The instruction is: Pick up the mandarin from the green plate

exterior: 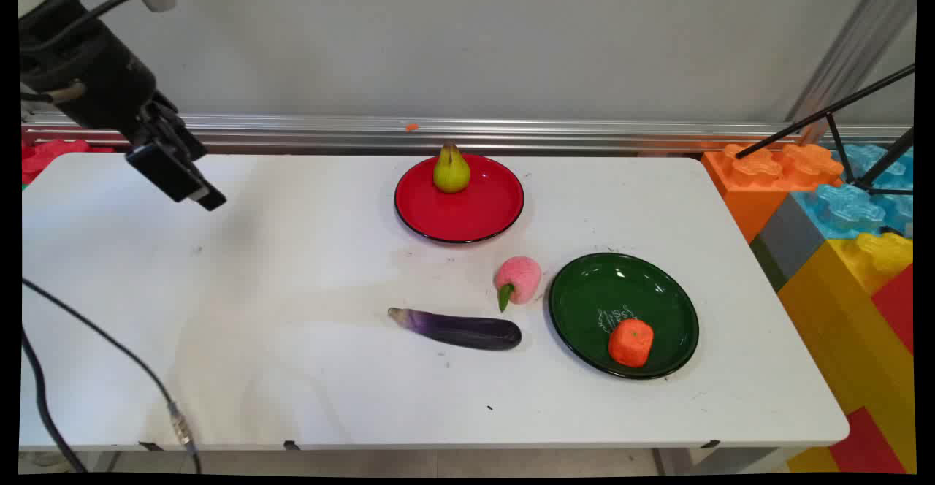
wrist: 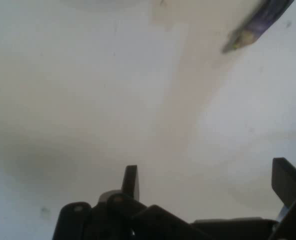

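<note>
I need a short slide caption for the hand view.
Open black two-finger tool above the white table, with the purple eggplant's stem end at top right.

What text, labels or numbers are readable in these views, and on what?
No readable text in either view.
green plate: pale scribbled marking on its inner face beside the orange fruit, too small to read.
Red plate, eggplant, peach, pear, gripper: no lettering visible.
</note>
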Motion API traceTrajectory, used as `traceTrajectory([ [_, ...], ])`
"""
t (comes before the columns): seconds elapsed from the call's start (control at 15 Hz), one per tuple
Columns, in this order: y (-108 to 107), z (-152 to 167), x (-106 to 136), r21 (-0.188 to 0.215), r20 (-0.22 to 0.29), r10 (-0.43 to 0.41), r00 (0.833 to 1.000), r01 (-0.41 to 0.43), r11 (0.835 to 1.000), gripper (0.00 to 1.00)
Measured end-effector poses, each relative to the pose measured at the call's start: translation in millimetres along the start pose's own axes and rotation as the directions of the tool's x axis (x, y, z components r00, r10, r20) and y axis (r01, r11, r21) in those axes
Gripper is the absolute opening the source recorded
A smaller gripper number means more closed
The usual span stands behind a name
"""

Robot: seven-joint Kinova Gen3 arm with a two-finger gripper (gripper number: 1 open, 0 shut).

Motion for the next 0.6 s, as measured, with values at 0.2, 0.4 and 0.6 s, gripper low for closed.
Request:
traceTrajectory([
  [0.2,11,8,11,-0.022,-0.04,-0.013,0.999,0.012,1.0,1.0],
  [0.4,30,21,30,-0.05,-0.086,-0.008,0.996,0.004,0.999,1.0],
  [0.6,50,33,51,-0.076,-0.124,0.002,0.992,-0.011,0.997,1.0],
])
